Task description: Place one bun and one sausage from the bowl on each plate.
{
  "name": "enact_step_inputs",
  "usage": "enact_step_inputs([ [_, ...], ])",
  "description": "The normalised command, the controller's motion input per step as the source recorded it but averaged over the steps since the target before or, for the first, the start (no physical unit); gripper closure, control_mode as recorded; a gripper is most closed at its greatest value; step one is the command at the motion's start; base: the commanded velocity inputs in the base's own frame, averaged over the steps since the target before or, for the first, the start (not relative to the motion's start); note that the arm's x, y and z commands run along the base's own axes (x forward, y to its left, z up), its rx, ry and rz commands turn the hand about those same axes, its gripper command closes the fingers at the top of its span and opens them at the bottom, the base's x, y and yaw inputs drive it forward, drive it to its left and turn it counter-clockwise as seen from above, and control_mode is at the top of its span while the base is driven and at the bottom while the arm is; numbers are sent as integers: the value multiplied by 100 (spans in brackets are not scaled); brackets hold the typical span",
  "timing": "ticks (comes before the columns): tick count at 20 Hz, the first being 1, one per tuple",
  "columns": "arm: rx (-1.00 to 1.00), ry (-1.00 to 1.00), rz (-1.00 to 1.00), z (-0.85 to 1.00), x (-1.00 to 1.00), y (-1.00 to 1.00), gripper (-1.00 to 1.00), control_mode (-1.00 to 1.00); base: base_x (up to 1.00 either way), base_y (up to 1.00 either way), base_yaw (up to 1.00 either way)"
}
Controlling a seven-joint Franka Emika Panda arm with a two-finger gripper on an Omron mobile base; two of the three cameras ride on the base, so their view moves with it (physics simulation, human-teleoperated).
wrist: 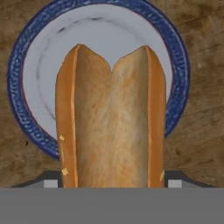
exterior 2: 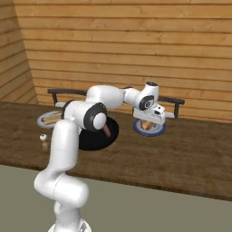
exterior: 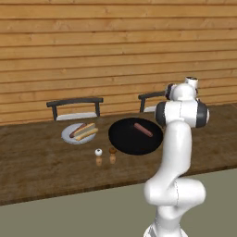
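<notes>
Over wooden counter (exterior 2: 181,149), our gripper (exterior 2: 149,118) pinches bun (wrist: 111,118) above blue-rimmed plate (wrist: 175,57), ready for release there

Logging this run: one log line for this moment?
gripper: holds bun | over right plate | sausage in bowl | left plate: filled

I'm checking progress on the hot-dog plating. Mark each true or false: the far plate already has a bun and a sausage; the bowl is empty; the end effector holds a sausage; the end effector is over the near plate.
1. True: the far plate carries a bun and a sausage.
2. False: one sausage lies in the bowl.
3. False: the end effector holds a bun.
4. True: it hangs over the near plate.
</notes>
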Motion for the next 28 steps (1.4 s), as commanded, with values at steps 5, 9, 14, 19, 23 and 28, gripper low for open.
enact_step_inputs([
  [5, -1, -2, 3, -28, 35, -22, 100, -100, 0, 0, 0],
  [9, 0, 0, 0, -5, 48, -33, -100, -100, 0, 0, 0],
  [14, 0, 1, 0, -10, 27, -19, -100, -100, 0, 0, 0],
  [19, 0, 2, 3, -23, 3, 4, -100, -100, 0, 0, 0],
  [23, 0, -2, 1, 7, 0, 0, -100, -100, 0, 0, 0],
  [28, 0, -9, 0, 63, -36, 22, -100, -100, 0, 0, 0],
])
